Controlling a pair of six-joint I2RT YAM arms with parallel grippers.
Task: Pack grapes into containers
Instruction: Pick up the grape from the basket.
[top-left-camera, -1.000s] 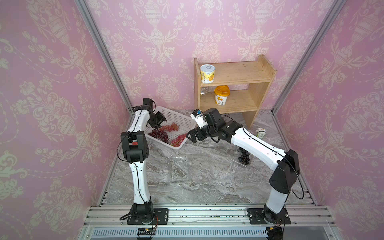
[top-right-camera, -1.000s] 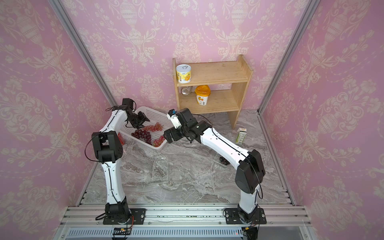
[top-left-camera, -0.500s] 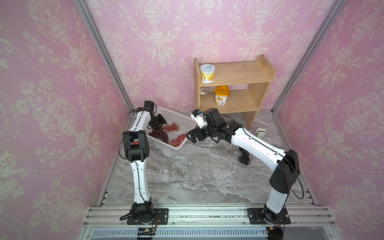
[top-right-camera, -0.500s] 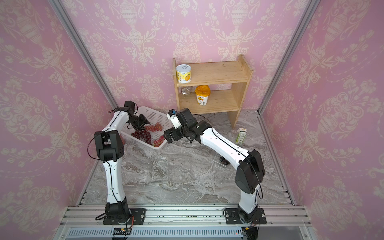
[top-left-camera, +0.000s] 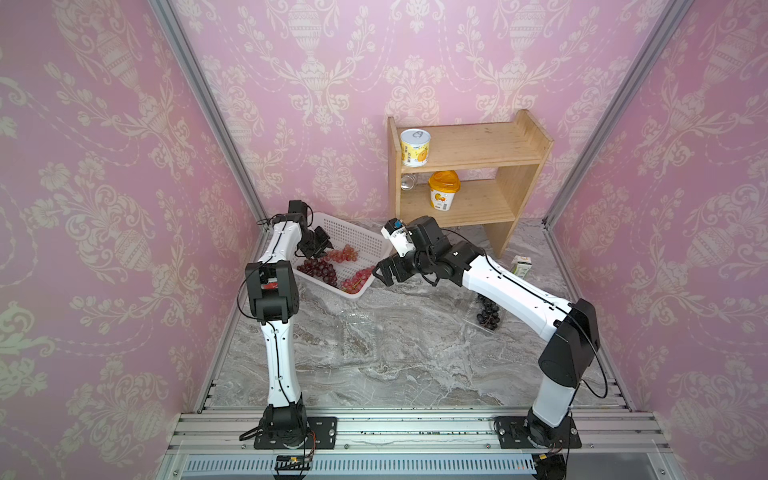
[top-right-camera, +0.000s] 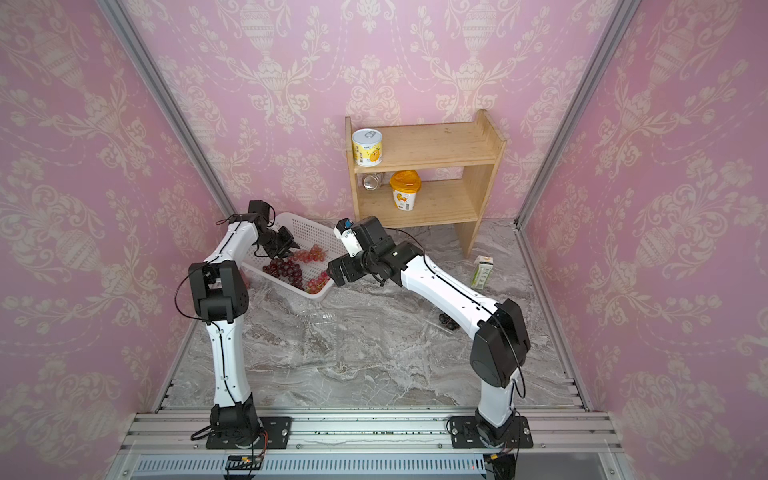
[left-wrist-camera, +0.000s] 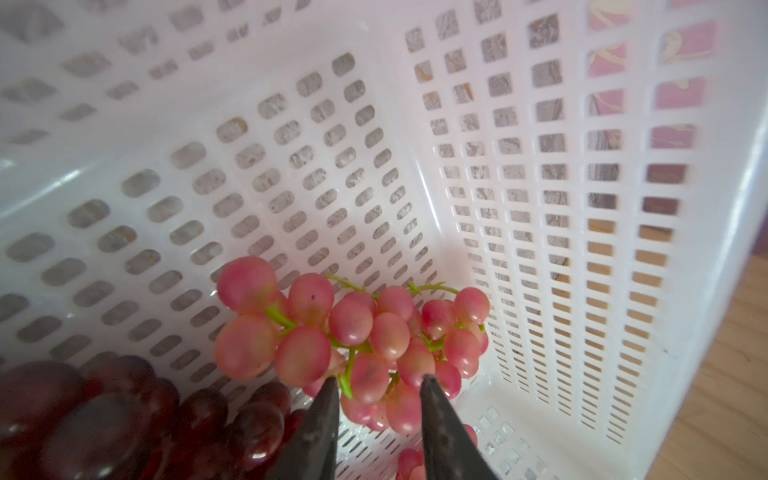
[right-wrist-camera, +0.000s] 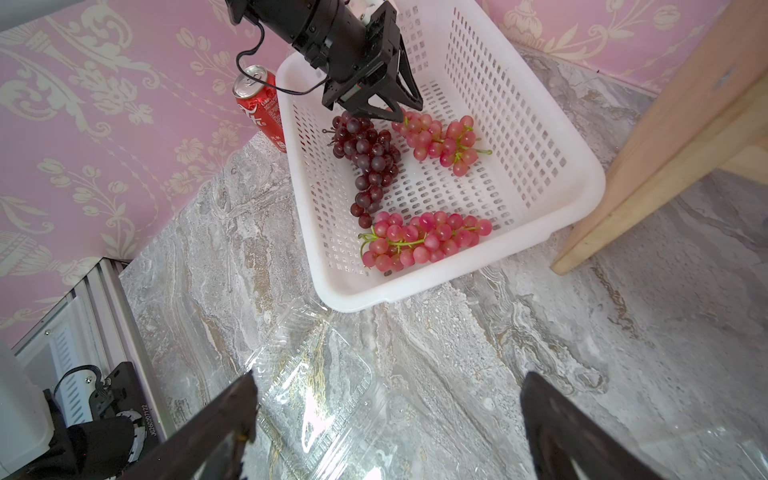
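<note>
In both top views the right arm (top-left-camera: 511, 286) half hid a black bunch (top-left-camera: 487, 312). Left wrist: left claw (left-wrist-camera: 378, 380) stood narrow astride a pink bunch (left-wrist-camera: 353, 328) in the basket (left-wrist-camera: 540, 166), grip unclear. Right wrist: right claw (right-wrist-camera: 388, 376) gaped above a container (right-wrist-camera: 316, 399); a can (right-wrist-camera: 262, 106) stood beside the basket.

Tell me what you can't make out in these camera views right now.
- Left hand grip: left wrist view, fingers flank the pink bunch; grapes hide any contact.
- Dark grapes: top right view, the right arm covers most of them.
- Clear container by the basket: top views, too transparent against the marble to outline.
</note>
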